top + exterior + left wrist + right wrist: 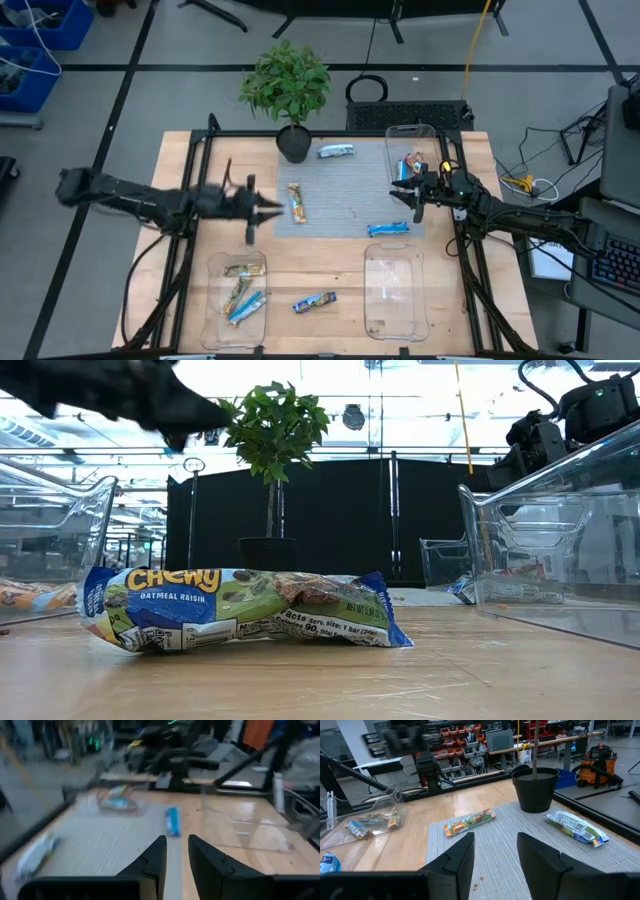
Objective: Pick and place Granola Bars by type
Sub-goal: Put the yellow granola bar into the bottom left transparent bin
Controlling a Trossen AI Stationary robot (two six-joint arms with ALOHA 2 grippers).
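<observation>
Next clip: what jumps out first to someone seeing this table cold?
Two dark arms reach in over the grey mat from either side, the left gripper beside an orange bar, the right gripper open by the tray near the table's back right. A leafy potted plant stands at the back edge, and in the low view a blue Chewy bar lies right before the lens.

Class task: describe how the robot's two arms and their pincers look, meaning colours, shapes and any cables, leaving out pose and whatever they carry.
Both arms are dark, nearly black, slim and jointed. The left pincer ends in two flat black fingers that taper to blunt tips. The right pincer has the same broad, wedge-shaped black fingers. Black cables trail beside the right arm. No markings are readable.
</observation>
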